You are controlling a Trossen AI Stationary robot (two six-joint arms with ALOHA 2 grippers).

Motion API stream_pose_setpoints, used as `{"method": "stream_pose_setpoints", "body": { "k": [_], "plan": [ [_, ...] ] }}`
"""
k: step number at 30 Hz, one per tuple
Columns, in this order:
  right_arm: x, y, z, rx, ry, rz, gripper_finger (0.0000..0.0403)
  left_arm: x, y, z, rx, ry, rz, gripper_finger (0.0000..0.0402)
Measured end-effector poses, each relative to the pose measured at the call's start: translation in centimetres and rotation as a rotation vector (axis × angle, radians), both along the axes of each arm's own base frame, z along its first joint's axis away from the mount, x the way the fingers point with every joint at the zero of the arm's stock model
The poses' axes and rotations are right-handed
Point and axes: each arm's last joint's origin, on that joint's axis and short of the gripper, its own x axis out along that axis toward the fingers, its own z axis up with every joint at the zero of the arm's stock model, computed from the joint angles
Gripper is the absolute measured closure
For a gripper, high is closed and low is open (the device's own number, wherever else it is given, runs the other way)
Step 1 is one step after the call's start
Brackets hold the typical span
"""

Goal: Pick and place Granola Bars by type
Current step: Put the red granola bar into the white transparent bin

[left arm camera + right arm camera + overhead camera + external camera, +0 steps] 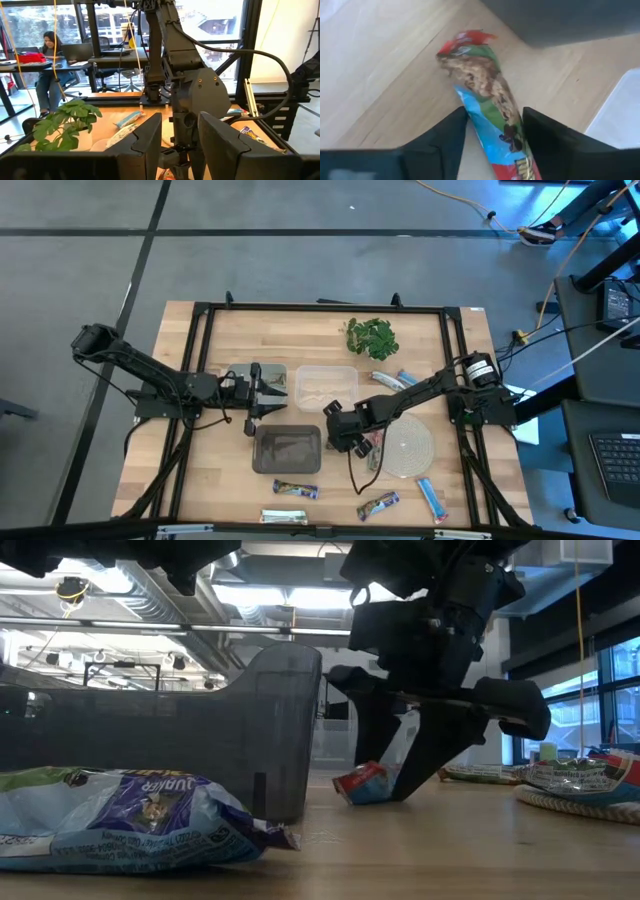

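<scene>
My right gripper (350, 440) is low over the table between the dark grey tray (288, 448) and the round woven mat (405, 445). It is closing on a green, red and blue granola bar (490, 95), which also shows in the low view (365, 782). My left gripper (262, 385) is open and empty, hovering over a clear container (268, 375) at the table's middle left. Other bars lie loose: three (295, 490) (283, 517) (378, 505) near the front edge, a blue one (432, 498) at the front right, and two (398, 379) by the far right. My right gripper has the bar between its two fingers (547, 137), on the blue part of the wrapper (492, 125) back from its red end. The fingers slant down from above and lie across the bar. The bar is tilted, its red crimped end (350, 786) on the table.
A second clear container (325, 385) stands beside the first, behind the dark tray. A green leafy bunch (372, 337) lies at the far side. A blue-purple bar (130, 820) lies close in the low view. A person sits at a desk beyond the table (50, 55).
</scene>
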Motion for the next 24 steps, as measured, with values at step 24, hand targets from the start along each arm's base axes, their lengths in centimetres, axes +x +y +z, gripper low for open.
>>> {"method": "stream_pose_setpoints", "body": {
  "k": [24],
  "plan": [
    [-1.1, 0.9, 4.5, -0.013, 0.022, 0.02, 0.0338, 0.0, 0.0, -0.2, 0.006, 0.019, 0.005, 0.0278]
  ]
}}
